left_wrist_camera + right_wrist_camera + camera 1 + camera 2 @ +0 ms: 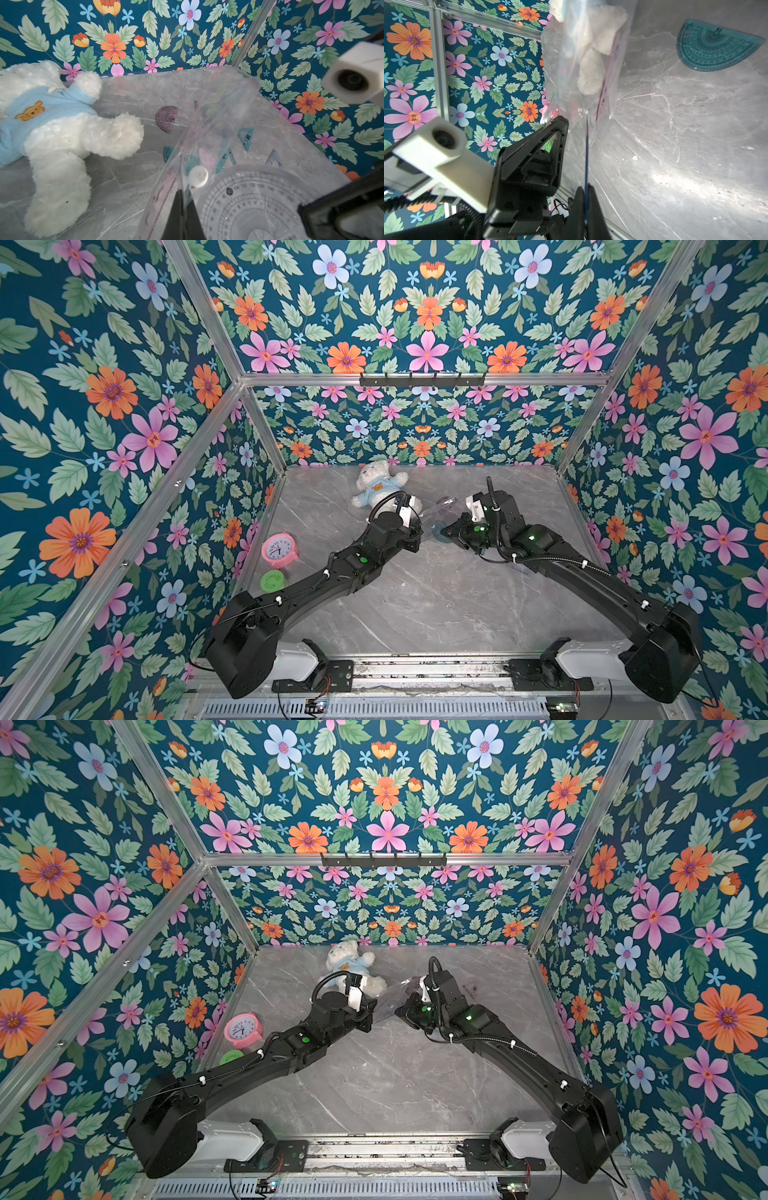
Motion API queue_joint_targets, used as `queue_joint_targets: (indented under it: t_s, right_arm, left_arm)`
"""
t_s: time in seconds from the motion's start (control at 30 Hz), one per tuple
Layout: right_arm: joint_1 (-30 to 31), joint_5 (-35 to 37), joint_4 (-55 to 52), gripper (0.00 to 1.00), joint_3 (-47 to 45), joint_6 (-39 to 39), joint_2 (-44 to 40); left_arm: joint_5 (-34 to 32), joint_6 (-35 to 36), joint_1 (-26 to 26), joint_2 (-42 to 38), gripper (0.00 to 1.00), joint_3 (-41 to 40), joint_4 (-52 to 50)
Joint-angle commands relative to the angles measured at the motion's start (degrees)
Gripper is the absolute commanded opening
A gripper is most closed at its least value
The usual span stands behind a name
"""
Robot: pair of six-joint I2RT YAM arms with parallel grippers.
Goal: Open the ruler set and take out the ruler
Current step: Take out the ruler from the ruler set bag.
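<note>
The clear bag (441, 512) of the ruler set hangs over the middle of the desk (415, 605). The left gripper (184, 194) is clamped on one edge and the right gripper (586, 188) on the clear protractor. A pink ruler (162, 199) lies inside. A protractor (249, 203) reads 80 to 140.

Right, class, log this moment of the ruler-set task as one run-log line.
left gripper: shut on pouch | right gripper: shut on clear protractor | ruler: inside pouch | teal protractor: on table

The clear protractor (249, 207) bears degree marks, apparently 80, 90, 100, 110 and 120 along its arc.
</note>
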Motion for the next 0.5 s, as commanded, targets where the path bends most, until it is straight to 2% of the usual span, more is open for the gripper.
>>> queue_joint_targets:
  t_s: [0.0,0.17,0.47]
  right_arm:
    - [0.06,0.16,-0.92,0.00,0.35,0.01,-1.58]
    - [0.06,-2.78,1.57,0.00,-0.62,-2.26,-5.36]
    - [-0.03,-4.79,-2.67,0.00,-5.12,-5.60,-14.36]
  left_arm:
    - [0.61,-1.48,1.04,0.26,0.00,-0.06,2.49]
    - [1.90,-2.33,3.61,-0.39,0.00,-0.08,1.74]
    - [1.94,1.17,7.17,-4.85,0.00,2.67,-2.28]
